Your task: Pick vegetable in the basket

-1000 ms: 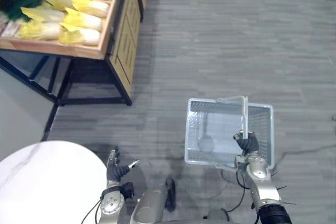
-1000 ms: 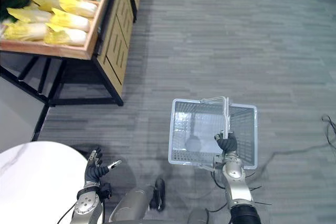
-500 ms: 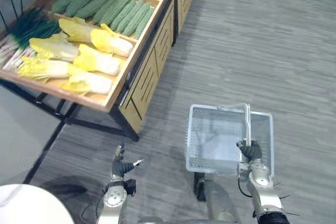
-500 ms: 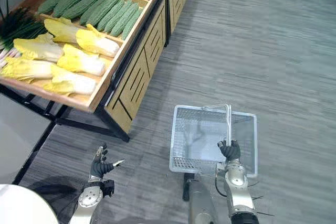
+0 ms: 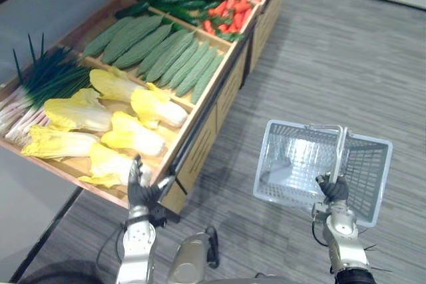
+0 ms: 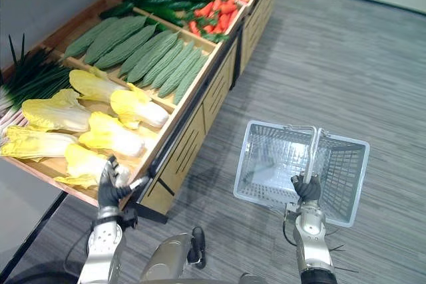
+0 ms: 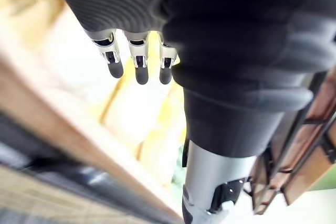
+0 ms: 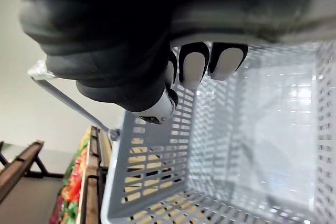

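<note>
A grey plastic basket [image 5: 293,164] hangs at my right over the floor, its inside bare. My right hand [image 5: 333,189] is shut on its upright handle [image 5: 341,151]; the right wrist view shows the fingers [image 8: 191,64] curled around the bar [image 8: 210,156]. Yellow napa cabbages [image 5: 136,139] lie in the near bin of a wooden produce stand [image 5: 200,131]. My left hand [image 5: 138,187] is raised at the stand's front edge beside the nearest cabbage [image 6: 83,161]. Its fingers [image 7: 136,64] are straight and hold nothing.
Farther along the stand lie green ridged gourds [image 5: 173,58], dark cucumbers [image 5: 183,1] and red peppers [image 5: 229,14]. Green onions [image 5: 40,84] lie left of the cabbages. Grey striped floor [image 5: 346,64] spreads to the right of the stand.
The camera has moved: the stand now fills the left and sits much closer. My left hand has come up to the stand's front edge. The right hand still holds the basket.
</note>
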`<state>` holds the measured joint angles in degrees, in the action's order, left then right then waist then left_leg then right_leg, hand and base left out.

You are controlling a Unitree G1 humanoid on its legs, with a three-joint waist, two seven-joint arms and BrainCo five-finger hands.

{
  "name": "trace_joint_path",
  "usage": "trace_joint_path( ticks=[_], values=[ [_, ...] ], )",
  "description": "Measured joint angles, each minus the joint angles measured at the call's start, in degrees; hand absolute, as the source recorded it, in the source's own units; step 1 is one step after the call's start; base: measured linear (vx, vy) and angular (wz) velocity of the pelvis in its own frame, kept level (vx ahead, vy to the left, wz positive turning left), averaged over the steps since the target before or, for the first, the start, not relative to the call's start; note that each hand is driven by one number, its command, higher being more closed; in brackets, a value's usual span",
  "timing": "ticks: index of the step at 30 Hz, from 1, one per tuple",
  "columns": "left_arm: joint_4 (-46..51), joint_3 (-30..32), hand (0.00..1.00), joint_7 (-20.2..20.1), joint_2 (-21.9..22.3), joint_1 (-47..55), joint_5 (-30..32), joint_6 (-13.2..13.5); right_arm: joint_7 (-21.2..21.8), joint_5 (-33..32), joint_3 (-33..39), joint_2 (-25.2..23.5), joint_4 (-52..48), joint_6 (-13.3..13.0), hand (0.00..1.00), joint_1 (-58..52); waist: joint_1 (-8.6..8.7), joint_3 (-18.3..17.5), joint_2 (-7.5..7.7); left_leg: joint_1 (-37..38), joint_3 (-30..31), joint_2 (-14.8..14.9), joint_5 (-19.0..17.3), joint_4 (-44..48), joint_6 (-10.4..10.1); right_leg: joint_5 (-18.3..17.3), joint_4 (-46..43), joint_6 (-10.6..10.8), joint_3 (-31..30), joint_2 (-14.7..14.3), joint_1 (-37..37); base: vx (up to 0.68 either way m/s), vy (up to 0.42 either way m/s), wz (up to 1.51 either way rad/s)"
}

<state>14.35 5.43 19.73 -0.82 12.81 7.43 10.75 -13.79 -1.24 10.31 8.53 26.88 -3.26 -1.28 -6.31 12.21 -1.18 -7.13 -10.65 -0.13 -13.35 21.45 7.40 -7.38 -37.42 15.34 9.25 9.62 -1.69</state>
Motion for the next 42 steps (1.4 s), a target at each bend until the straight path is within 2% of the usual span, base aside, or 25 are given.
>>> trace_joint_path(
  ticks=[1,2,3,5,7,8,9,10,11,12,13,14,16,19,21,23,24,25,26,29,33,38,42],
  values=[
    [1.1,-0.4,0.00,1.1,-0.7,0.0,0.1,0.6,0.2,0.1,-0.1,-0.4,0.0,0.1,1.00,-1.0,1.08,0.1,0.12,2.9,2.1,-0.6,-0.4,-1.6,0.1,-1.3,-9.5,-1.6,-0.8,0.5,3.5,0.35,-0.006,0.89],
    [2.3,-0.9,0.00,2.3,-0.9,0.3,1.2,0.9,0.2,0.2,-0.6,-0.5,0.0,0.1,1.00,-1.4,1.69,0.1,0.16,5.7,3.4,-0.9,-0.4,-3.3,0.2,-2.7,-13.6,-3.8,-1.2,0.5,6.6,0.36,-0.012,0.83],
    [3.0,-0.9,0.00,2.9,-0.9,0.8,2.2,0.9,0.3,0.3,-1.0,-0.5,0.0,0.0,1.00,-1.3,1.97,0.1,0.19,6.8,4.1,-0.9,-0.4,-4.2,0.1,-3.6,-13.6,-4.8,-1.1,0.4,8.0,0.42,-0.034,0.69],
    [4.0,-1.7,0.00,3.9,-1.0,1.3,4.8,0.9,0.3,0.3,-1.3,-0.4,-0.3,-0.6,1.00,-1.4,2.48,0.1,0.12,8.6,7.9,-0.8,-0.6,-5.4,-0.2,-6.1,-6.5,-8.8,-2.0,-1.0,13.3,0.31,-0.085,0.75],
    [3.9,-3.3,0.00,4.2,-1.0,0.8,5.5,0.9,0.4,0.3,-1.2,-0.5,-0.8,-0.7,1.00,-2.1,2.53,0.2,0.07,9.0,11.3,-0.2,-1.4,-5.3,-1.4,-6.5,0.7,-9.9,-7.1,-4.6,15.4,0.30,-0.189,1.06],
    [3.2,-5.2,0.00,4.3,-1.3,0.2,6.4,0.9,0.4,0.2,-1.1,-0.6,-1.8,-1.1,1.00,-3.9,3.25,0.1,0.17,8.9,16.2,0.1,-2.0,-4.4,-2.5,-6.2,9.1,-9.4,-15.4,-8.4,16.2,0.30,-0.245,1.57],
    [2.7,-5.5,0.00,4.3,-1.6,0.0,6.9,0.9,0.3,0.1,-0.8,-0.7,-2.0,-1.3,1.00,-4.7,3.77,-0.1,0.43,8.5,18.3,-0.1,-2.5,-3.6,-3.4,-5.0,13.0,-8.4,-18.5,-9.0,15.5,0.30,-0.270,2.09],
    [2.4,-6.5,0.00,4.1,-1.9,-0.2,7.2,0.8,0.3,0.1,0.0,-1.2,-2.6,-1.6,1.00,-6.6,4.34,-0.4,1.99,8.0,21.0,-1.2,-4.6,-1.4,-5.6,1.8,19.8,-9.7,-21.3,-8.1,14.6,0.30,-0.324,1.71],
    [1.6,-6.7,0.00,4.0,-1.1,-0.3,7.7,0.9,0.2,-0.2,0.6,-1.1,-2.9,-1.5,1.00,-7.6,4.08,-0.4,1.51,7.6,22.9,-1.2,-7.0,0.5,-6.7,3.6,19.0,-8.7,-20.0,-7.8,14.7,0.28,-0.345,1.54],
    [1.4,-7.1,0.00,3.9,0.2,0.4,8.0,0.3,0.2,-0.3,0.7,-0.8,-3.3,-1.3,1.00,-8.4,2.95,-1.3,-0.08,6.3,23.5,0.9,-7.0,1.6,-7.6,3.6,18.6,-9.3,-17.6,-8.6,14.6,0.26,-0.347,0.94],
    [1.7,-7.6,0.00,3.9,0.6,1.2,8.0,0.3,0.1,-0.4,0.7,-0.8,-4.4,-1.3,1.00,-9.5,2.24,-1.8,-0.57,5.7,23.5,1.8,-6.5,2.2,-8.5,3.0,18.9,-10.2,-15.5,-8.7,14.5,0.24,-0.356,1.19],
    [1.7,-7.7,0.00,3.5,1.3,1.4,8.0,0.3,-0.1,-0.5,1.4,-0.9,-5.9,-1.3,1.00,-11.4,2.40,-2.2,-1.29,4.2,22.8,3.4,-5.2,1.9,-10.7,2.9,19.7,-10.7,-11.4,-8.4,13.6,0.22,-0.325,1.14],
    [1.8,-7.6,0.00,2.7,1.9,0.8,7.9,0.3,0.0,-0.9,2.5,-0.9,-7.4,-1.3,1.00,-14.2,2.34,-2.2,-1.28,3.5,19.2,5.4,-3.7,1.0,-11.8,2.9,20.0,-11.7,-7.7,-8.4,12.4,0.09,-0.225,1.07],
    [1.8,-7.7,0.00,2.1,1.9,0.6,7.8,0.3,-0.1,-1.9,3.5,-1.1,-8.9,-1.4,1.00,-16.4,2.41,-2.4,-0.61,2.1,12.7,6.5,-1.6,0.3,-10.4,2.4,22.0,-12.7,-2.9,-6.9,10.1,-0.02,-0.134,0.94],
    [1.8,-7.6,0.00,1.3,1.8,0.2,7.8,0.3,-0.2,-2.7,6.2,-2.1,-8.8,-1.4,1.00,-18.1,2.51,-2.5,-0.50,1.3,3.2,7.4,-0.4,-1.4,-8.4,2.5,24.1,-12.8,1.3,-4.9,8.5,-0.10,-0.016,1.03],
    [1.7,-7.4,0.00,0.6,1.4,-0.4,7.9,0.3,-0.3,-3.2,7.9,-3.3,-7.8,-1.4,1.00,-18.5,2.51,-2.6,-0.17,1.8,-3.8,9.1,-1.4,-2.8,-6.3,2.6,24.4,-12.9,3.9,-4.1,7.9,-0.11,0.032,0.74],
    [1.6,-7.4,0.00,0.3,1.1,-0.4,7.9,0.3,-0.3,-3.7,8.1,-3.7,-7.3,-1.4,1.00,-18.5,2.46,-2.8,0.22,1.8,-4.9,9.3,-1.0,-3.3,-6.8,2.6,24.6,-12.9,4.2,-3.9,7.9,-0.12,0.029,0.54],
    [0.7,-7.0,0.00,0.3,0.5,-0.5,7.9,0.3,-0.3,-4.4,8.2,-3.8,-6.3,-1.4,1.00,-18.4,2.42,-3.1,0.81,1.7,-4.4,8.6,0.2,-4.2,-8.1,2.9,24.8,-12.7,4.4,-3.5,7.9,-0.12,0.035,0.29],
    [-1.7,-7.1,0.00,0.3,-0.7,-0.6,7.9,0.2,-0.3,-5.0,7.8,-3.8,-4.6,-1.4,1.00,-18.2,2.46,-3.8,1.81,1.7,-4.1,7.7,1.6,-5.8,-8.2,3.3,26.0,-12.6,4.1,-3.4,7.9,-0.11,0.040,0.24],
    [-7.9,-6.9,0.00,0.3,-2.5,-2.1,8.1,-1.6,0.7,-4.9,6.5,-4.0,-2.1,-1.4,1.00,-17.2,2.46,-4.7,3.20,1.8,-3.9,6.0,4.6,-9.8,-8.3,6.5,30.4,-12.4,2.7,-3.4,7.8,-0.08,0.040,0.03],
    [-15.1,-6.7,0.00,0.1,-3.4,-4.1,8.8,-3.0,1.7,-4.7,5.5,-3.9,2.4,-1.2,1.00,-13.6,2.84,-4.9,3.39,3.7,-5.6,4.6,8.4,-15.3,-8.4,10.1,35.0,-12.3,0.9,-3.6,7.9,-0.04,0.014,-0.20],
    [-21.4,-4.9,0.00,-0.9,-4.9,-7.2,9.3,-4.0,2.9,-4.1,3.6,-3.9,3.3,-1.2,1.00,-11.4,5.21,-4.9,3.39,3.8,-6.6,4.2,9.7,-17.9,-8.9,12.4,38.3,-12.7,-0.3,-4.4,8.2,-0.04,-0.016,-0.15],
    [-23.1,-4.8,0.00,-0.8,-6.9,-11.2,11.5,-4.3,3.0,-2.6,3.1,-3.6,3.3,-1.2,1.00,-10.4,5.65,-4.8,3.54,3.1,-6.9,4.0,10.7,-19.5,-9.2,13.6,39.8,-12.9,-1.0,-4.8,9.4,-0.02,-0.017,-0.10]
  ],
)
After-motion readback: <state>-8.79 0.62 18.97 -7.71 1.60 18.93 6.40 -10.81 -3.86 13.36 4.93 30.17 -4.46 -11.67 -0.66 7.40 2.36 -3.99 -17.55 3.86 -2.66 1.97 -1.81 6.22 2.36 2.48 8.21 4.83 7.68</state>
